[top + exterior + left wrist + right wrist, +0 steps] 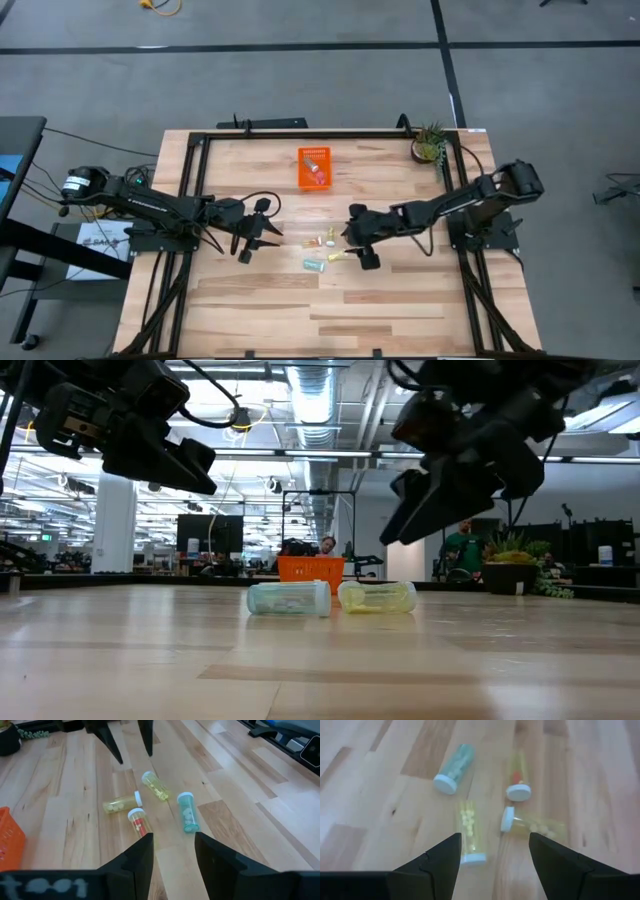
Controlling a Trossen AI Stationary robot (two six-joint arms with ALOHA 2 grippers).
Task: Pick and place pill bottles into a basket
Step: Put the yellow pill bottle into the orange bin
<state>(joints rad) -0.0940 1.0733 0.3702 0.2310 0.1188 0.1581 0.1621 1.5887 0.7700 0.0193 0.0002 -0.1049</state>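
Note:
Several pill bottles lie on their sides in a loose cluster at the table's middle (325,250). They are a pale teal one (187,812) (454,768), two yellowish ones (120,803) (156,785), and a clear one with red pills (139,821). The orange basket (314,168) stands beyond them toward the far edge, with a pale bottle inside (318,176). My left gripper (270,240) (172,847) is open, above the table just left of the cluster. My right gripper (350,245) (492,852) is open, just right of the cluster and above it.
A small green potted plant (430,145) stands at the table's far right corner. A dark metal frame (200,140) runs along the table's edges. Bare wood lies toward the near edge (320,310). People show in the room beyond the table (465,550).

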